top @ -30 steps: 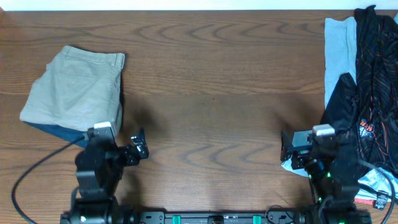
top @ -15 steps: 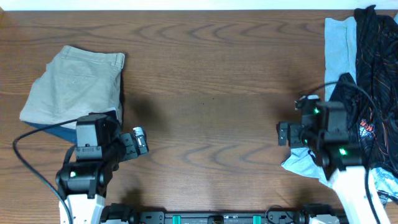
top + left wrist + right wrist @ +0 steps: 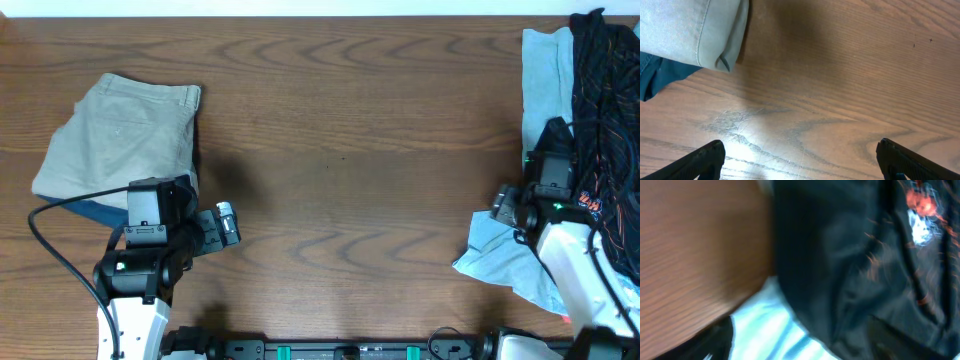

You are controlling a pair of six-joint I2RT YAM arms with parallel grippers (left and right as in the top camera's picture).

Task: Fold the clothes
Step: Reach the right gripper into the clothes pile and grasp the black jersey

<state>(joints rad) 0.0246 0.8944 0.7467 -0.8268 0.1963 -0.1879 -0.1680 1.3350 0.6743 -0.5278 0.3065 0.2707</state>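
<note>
The right arm has just moved a little further right and now reaches over the heap of clothes at the right edge of the overhead view. The right gripper (image 3: pixel 548 160) sits on the near side of the black jersey (image 3: pixel 605 120), the one with the thin orange lines and orange-and-white lettering, which lies crumpled in the upper right of the frame on top of a pale blue garment (image 3: pixel 545 70). That blue piece also spills out towards the lower right.

The right wrist view is badly blurred. It shows black cloth filling most of the frame, blue cloth at the bottom and bare wood at the left. From that I cannot tell whether the right fingers are gripping the jersey, only touching it, or spread above it.

The left gripper (image 3: pixel 230 224) has hardly shifted. It hangs at the lower left, just beside the folded khaki shorts (image 3: pixel 125 130) and the dark blue cloth (image 3: pixel 85 212) under them. Its fingers are released and spread wide, with only wood between them in the left wrist view.

To my eye the move means the work on the jersey is only beginning. The jersey looks unfolded and bunched up, and it would need to be pulled onto the bare middle of the table before any fold can be made.
</note>
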